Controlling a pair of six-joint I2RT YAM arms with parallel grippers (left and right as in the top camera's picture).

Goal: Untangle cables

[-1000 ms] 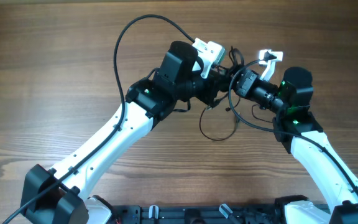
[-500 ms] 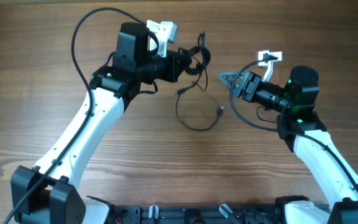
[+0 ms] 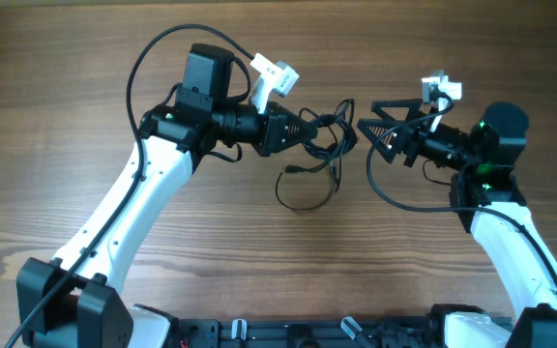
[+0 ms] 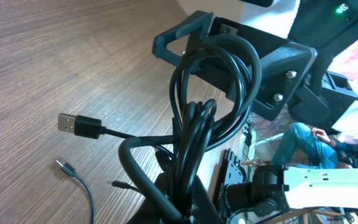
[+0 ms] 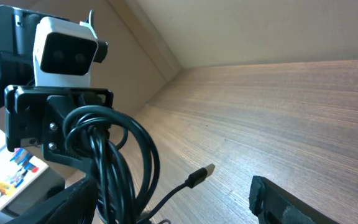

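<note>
Your left claw [image 3: 300, 130] is clamping shut on the cables [image 3: 325, 130]. It is gripping the black bundle at one end, so the cords are running straight out from between the jaws. Just past the fingertips the bundle is fanning into several loops that are crossing over one another in a knot. One strand is dropping from the knot to the table [image 3: 85, 77] and curling into a wide loop below and a little ahead of the claw. Another strand is ending in a flat plug [image 4: 79, 126] with a silver tip, sticking out to one side of the claw, low over the wood. You cannot tell whether that plug is resting on the wood. A thinner cord with a small plug [image 4: 63, 166] is hanging above the wood on that same side, nearer the claw's base.

Your right claw [image 3: 371, 124] is standing wide open and holding nothing. Its fingers [image 5: 291, 200] are spreading far apart, and the knot is sitting directly ahead of the gap between them. This claw is facing the left claw head on, with the bundle between the two.

In the left wrist view the topmost loop is crossing over one finger of the right claw. The pictures are not showing whether cord and finger are touching there. In the right wrist view the white camera [image 5: 64, 53] on the left arm is showing just above the bundle.
</note>
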